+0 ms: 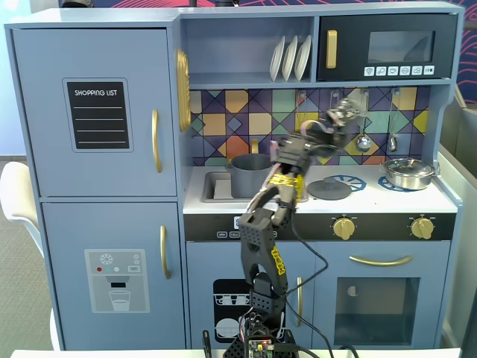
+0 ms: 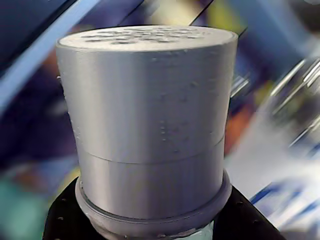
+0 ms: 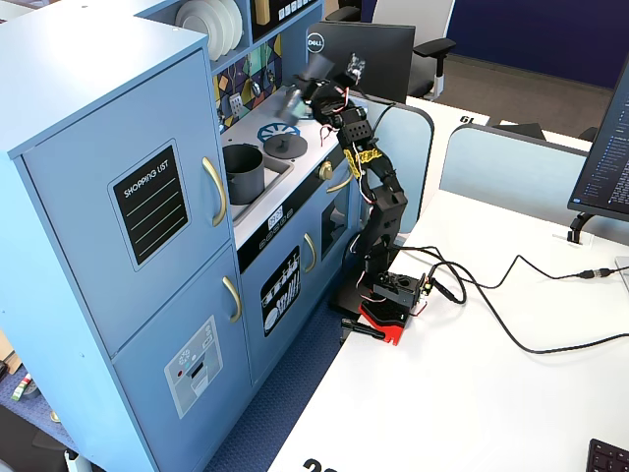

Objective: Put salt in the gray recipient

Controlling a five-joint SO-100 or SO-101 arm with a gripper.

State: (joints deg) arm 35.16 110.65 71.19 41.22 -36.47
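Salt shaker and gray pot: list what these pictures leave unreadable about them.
- Salt shaker: the wrist view's bottom edge cuts off its lower body.
- Gripper: small and blurred in both fixed views; in the wrist view the shaker hides the fingertips.
- Gray pot: the arm covers its right side in a fixed view.

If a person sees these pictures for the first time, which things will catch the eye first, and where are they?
The blue toy kitchen fills a fixed view, and the black arm rises in front of it up past the counter. In the wrist view, the salt fills almost the whole picture, its holed top facing up, gripped from below. The gray pot stands in the sink, left of the flat lid on the stove.
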